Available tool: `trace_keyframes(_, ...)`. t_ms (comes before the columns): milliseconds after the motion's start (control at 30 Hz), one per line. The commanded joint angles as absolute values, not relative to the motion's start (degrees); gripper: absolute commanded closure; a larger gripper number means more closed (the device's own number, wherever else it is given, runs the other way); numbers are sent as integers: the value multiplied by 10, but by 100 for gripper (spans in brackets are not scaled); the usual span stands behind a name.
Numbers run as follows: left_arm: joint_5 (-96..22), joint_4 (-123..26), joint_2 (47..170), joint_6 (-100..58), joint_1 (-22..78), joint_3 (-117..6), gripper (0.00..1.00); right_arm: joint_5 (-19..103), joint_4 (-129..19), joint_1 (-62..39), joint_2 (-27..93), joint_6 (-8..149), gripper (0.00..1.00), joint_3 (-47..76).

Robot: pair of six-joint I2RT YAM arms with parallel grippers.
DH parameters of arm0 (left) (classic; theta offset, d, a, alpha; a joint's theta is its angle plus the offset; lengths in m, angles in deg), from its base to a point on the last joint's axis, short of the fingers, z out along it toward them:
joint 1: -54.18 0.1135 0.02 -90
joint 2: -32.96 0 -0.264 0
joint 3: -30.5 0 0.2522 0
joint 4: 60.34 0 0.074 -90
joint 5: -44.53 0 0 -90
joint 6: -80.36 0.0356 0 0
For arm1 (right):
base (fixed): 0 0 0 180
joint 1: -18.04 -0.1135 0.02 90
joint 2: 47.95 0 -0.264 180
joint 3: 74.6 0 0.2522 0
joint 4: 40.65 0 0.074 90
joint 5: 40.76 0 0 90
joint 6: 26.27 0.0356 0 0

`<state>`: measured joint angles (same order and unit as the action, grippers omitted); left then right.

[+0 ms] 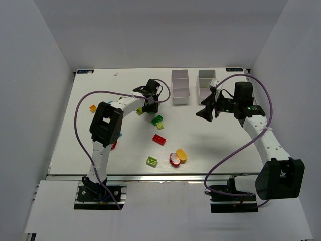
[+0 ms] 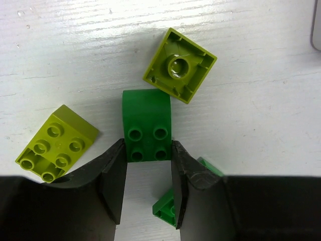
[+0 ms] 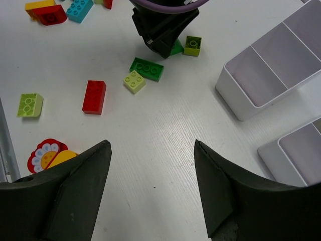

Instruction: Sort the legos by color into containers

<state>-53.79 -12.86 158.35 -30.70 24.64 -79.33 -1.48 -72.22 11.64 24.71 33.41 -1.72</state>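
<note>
While the left gripper (image 2: 148,146) clamps a green brick (image 2: 146,113) crowded by lime bricks (image 2: 55,145), the right gripper (image 3: 150,148) hangs spread above bare table (image 3: 165,170) beside the bins (image 3: 235,108).

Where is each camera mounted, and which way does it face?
Top external: above and behind the bases, looking down on the white table; left arm and right arm show whole.
Left wrist: on the left arm, looking down; left claw shows, shut on a dark green brick, lime bricks nearby.
Right wrist: on the right arm, facing across the table to the left claw; open right claw below, white bins right.
Shared: top and right wrist both show the red brick.
</note>
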Motion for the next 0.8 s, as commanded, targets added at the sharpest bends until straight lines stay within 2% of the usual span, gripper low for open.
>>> trace_keyframes(0,-536,-138,1573,-308,245,-802,70,-21,-705,118,245,346,28,-19)
trace_keyframes(33,-530,-142,1568,-307,245,-799,75,-23,-705,118,248,354,29,-19)
trace_keyframes(100,-509,-172,1539,-306,245,-776,78,-25,-702,114,255,409,32,-17)
trace_keyframes(200,-421,-272,1443,-295,240,-672,80,-28,-712,84,290,549,36,-5)
trace_keyframes(267,-385,-313,1421,-292,237,-620,80,-17,-721,66,308,578,37,0)
trace_keyframes(367,-307,-416,1330,-287,233,-535,81,18,-675,42,319,699,36,-11)
trace_keyframes(433,-257,-517,1238,-290,225,-419,81,67,-665,22,346,800,37,0)
trace_keyframes(500,-229,-574,1201,-289,217,-374,80,56,-658,16,361,834,35,8)
trace_keyframes(567,-225,-627,1173,-285,196,-338,80,74,-656,2,375,861,34,23)
trace_keyframes(767,-242,-641,1144,-294,164,-301,80,80,-638,-16,401,919,34,48)
